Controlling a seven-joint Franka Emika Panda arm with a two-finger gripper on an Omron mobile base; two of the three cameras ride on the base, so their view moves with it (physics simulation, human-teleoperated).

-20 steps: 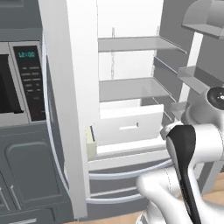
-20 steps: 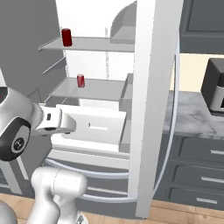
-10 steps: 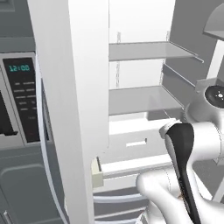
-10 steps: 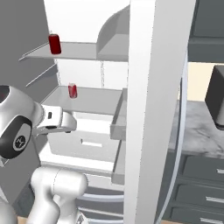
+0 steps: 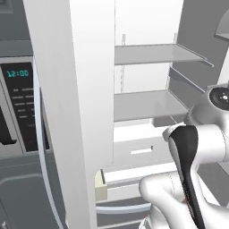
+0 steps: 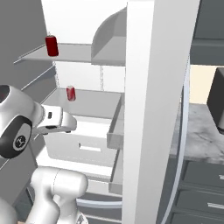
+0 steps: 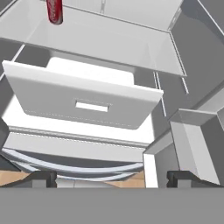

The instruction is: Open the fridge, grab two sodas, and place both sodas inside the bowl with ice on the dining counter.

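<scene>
The claw [image 7: 111, 178] hangs empty with its fingers spread wide, facing the white drawer [image 7: 83, 103] of the open fridge [image 6: 144, 109]. One soda [image 6: 71, 93] stands on the shelf above, another soda [image 6: 52, 45] one shelf higher.

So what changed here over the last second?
The base drove closer to the open fridge, so both base views shifted and everything looms larger. Both sodas sit on their shelves as before. The gripper is open and empty, facing the white drawer.
</scene>
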